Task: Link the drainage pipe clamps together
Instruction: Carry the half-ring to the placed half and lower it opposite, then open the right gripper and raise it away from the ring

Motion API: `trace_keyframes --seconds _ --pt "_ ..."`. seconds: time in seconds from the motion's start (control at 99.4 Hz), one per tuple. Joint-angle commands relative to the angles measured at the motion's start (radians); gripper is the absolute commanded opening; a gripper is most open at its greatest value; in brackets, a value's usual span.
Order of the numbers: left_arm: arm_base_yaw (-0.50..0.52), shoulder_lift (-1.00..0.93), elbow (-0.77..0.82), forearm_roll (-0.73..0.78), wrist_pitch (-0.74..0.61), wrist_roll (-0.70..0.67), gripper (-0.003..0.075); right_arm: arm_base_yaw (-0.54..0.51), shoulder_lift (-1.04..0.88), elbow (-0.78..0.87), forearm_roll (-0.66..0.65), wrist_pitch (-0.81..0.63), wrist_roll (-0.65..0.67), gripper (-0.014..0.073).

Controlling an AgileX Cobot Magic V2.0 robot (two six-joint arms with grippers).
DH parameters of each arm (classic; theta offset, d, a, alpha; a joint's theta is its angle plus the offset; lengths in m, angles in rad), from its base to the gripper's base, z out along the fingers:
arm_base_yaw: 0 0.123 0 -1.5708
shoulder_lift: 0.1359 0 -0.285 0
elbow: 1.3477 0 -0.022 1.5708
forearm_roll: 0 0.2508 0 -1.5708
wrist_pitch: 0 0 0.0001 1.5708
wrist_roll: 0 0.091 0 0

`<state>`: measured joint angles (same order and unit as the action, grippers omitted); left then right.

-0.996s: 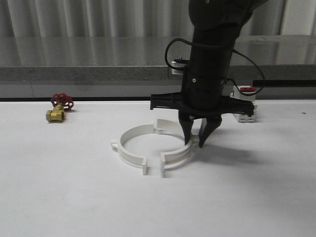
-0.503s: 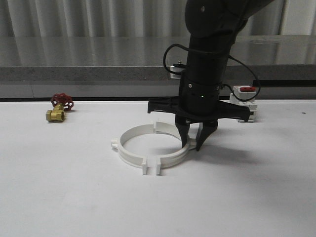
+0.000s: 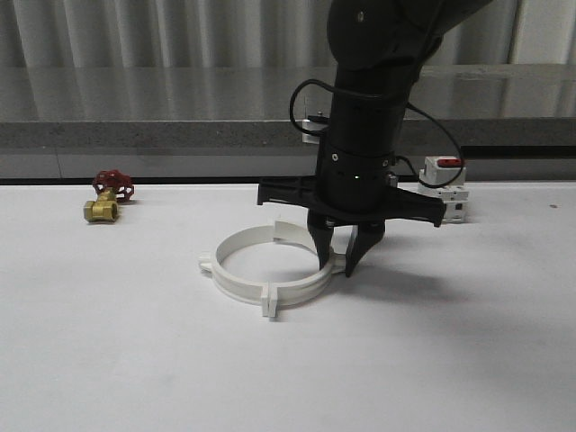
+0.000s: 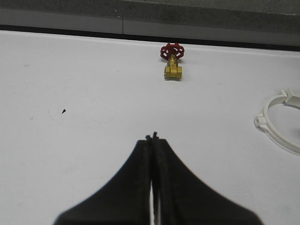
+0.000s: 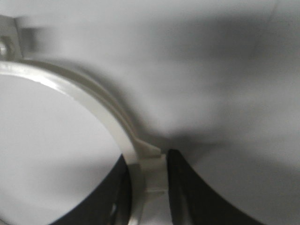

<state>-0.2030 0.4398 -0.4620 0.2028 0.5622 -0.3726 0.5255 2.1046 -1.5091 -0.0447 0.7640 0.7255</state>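
Two white drainage pipe clamps lie on the table as one ring. The left half (image 3: 230,290) and the right half (image 3: 306,286) touch at their front tabs (image 3: 269,302). My right gripper (image 3: 334,266) points straight down and is shut on the right half's band. In the right wrist view the band (image 5: 93,101) curves away from between the black fingers (image 5: 187,187). My left gripper (image 4: 152,137) is shut on nothing, over bare table, with part of the ring (image 4: 276,133) off to one side.
A brass valve with a red handwheel (image 3: 108,196) sits at the back left and shows again (image 4: 172,61) in the left wrist view. A white breaker with a red top (image 3: 443,187) stands at the back right, behind the right arm. A grey ledge (image 3: 180,135) borders the table's far side.
My right gripper has slid left with the right half in it. The front gap between the two halves has closed and the tabs now meet.
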Motion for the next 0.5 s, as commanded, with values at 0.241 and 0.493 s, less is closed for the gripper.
trace_keyframes --seconds 0.241,0.493 --pt "0.002 0.003 -0.028 0.008 -0.064 0.001 -0.002 0.001 -0.052 -0.028 0.002 -0.06 0.009 0.0283" --pt "0.002 0.003 -0.028 0.008 -0.064 0.001 -0.002 0.001 -0.052 -0.028 0.001 -0.071 0.009 0.0345"
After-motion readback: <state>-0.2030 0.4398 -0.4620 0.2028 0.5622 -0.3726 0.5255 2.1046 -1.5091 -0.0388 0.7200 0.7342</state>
